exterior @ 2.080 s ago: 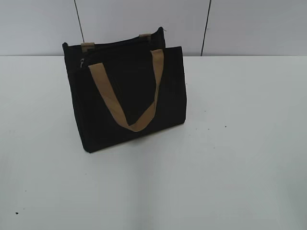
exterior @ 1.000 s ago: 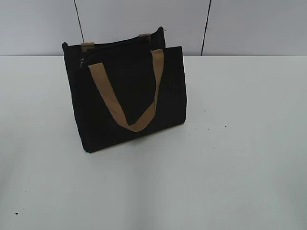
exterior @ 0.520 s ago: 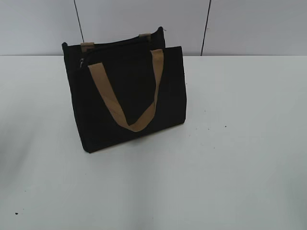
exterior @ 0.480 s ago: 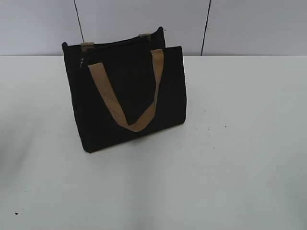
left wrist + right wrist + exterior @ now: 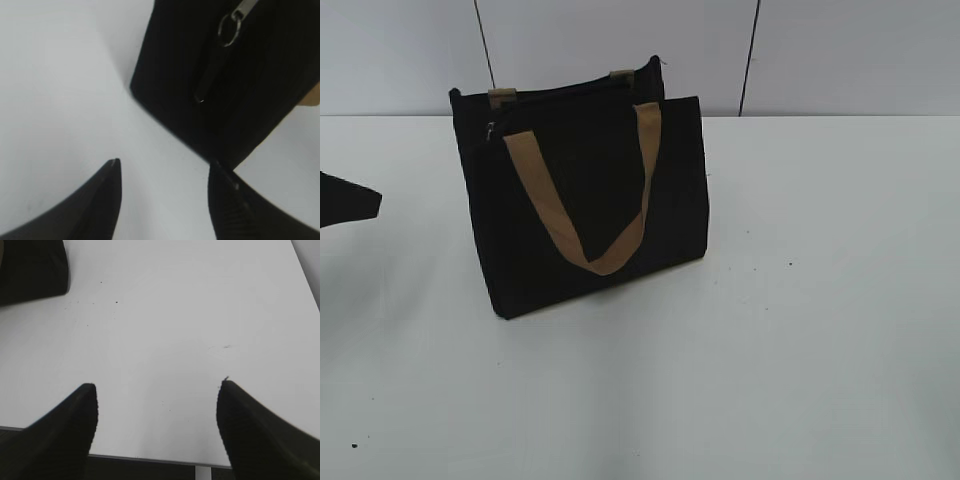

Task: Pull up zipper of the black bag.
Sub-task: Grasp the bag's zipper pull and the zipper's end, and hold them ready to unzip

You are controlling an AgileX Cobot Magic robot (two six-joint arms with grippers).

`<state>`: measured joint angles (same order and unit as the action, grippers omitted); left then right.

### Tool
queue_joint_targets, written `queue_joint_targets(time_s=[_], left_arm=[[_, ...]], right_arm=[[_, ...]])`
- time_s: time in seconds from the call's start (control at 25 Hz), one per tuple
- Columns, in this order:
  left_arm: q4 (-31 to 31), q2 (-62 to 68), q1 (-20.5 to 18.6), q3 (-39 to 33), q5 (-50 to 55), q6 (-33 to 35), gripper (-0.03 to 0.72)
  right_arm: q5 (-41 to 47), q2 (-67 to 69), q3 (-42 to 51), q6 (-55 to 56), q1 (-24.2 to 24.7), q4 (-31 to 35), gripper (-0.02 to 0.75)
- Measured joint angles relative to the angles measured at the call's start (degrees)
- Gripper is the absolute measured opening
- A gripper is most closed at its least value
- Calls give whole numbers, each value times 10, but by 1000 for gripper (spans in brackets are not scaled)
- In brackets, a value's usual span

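Observation:
The black bag (image 5: 590,200) stands upright on the white table, left of centre, with a tan loop handle (image 5: 585,195) hanging down its front. The zipper runs along its top rim, with the small silvery pull tab (image 5: 491,130) at the left end. In the left wrist view the bag's end (image 5: 225,80) fills the upper right, with the metal ring pull (image 5: 231,30) near the top. My left gripper (image 5: 164,167) is open and empty, short of the bag; its tip shows at the left edge of the exterior view (image 5: 360,200). My right gripper (image 5: 156,386) is open and empty above the table, far from the bag (image 5: 30,267).
The white table (image 5: 800,300) spreads around the bag. A pale panelled wall (image 5: 840,50) stands behind it. The table's front edge (image 5: 150,460) shows below my right gripper.
My left gripper has come into the exterior view at the left edge, moving toward the bag. The bag has not moved.

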<state>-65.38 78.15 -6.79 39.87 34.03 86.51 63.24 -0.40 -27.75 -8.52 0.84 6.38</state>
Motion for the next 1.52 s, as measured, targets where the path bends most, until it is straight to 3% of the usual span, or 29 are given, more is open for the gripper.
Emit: queue_joint_targets(time_s=[0.12, 0.24, 0.52, 0.72, 0.92, 1.52], left_arm=[[-128, 45, -47, 1, 72, 170, 419], [-200, 77, -56, 1, 87, 274, 419], [-310, 157, -50, 2, 130, 412, 358], [-335, 214, -50, 6, 184, 519, 343], [-338, 261, -25, 35, 197, 550, 343], [-338, 334, 69, 123, 145, 554, 343]], right_arm=[[0, 0, 0, 0, 0, 0, 566], [0, 0, 0, 0, 0, 0, 566], [0, 0, 0, 0, 0, 0, 566], [0, 0, 0, 0, 0, -1, 566], [0, 0, 0, 0, 0, -1, 566], [0, 0, 0, 0, 0, -1, 566]])
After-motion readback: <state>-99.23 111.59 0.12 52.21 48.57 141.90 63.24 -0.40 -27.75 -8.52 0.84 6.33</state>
